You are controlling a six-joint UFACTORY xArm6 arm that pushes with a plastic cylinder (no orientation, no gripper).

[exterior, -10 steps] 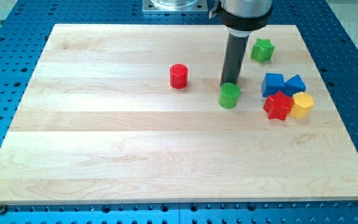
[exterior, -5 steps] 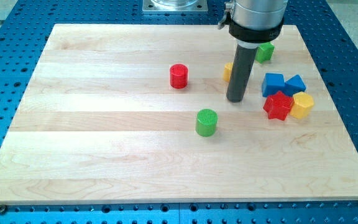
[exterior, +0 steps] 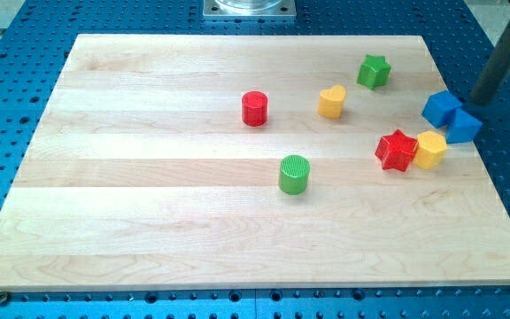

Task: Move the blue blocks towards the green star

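Observation:
The green star (exterior: 374, 70) lies near the board's top right. Two blue blocks sit touching at the board's right edge: a blue cube (exterior: 441, 108) and a second blue block (exterior: 464, 126) just below and right of it, shape unclear. Both lie right of and below the star. The dark rod comes in from the view's top right corner. My tip (exterior: 480, 100) is just right of the blue cube and above the second blue block, over the perforated table past the board's edge.
A yellow heart (exterior: 331, 101) lies left of and below the star. A red star (exterior: 397, 150) and a yellow block (exterior: 430, 149) touch just below the blue blocks. A red cylinder (exterior: 254, 108) and a green cylinder (exterior: 295, 174) stand near the middle.
The rod has moved from the board's middle to the right edge. The two blue blocks have shifted right to the board's edge. The green cylinder slid down and left earlier.

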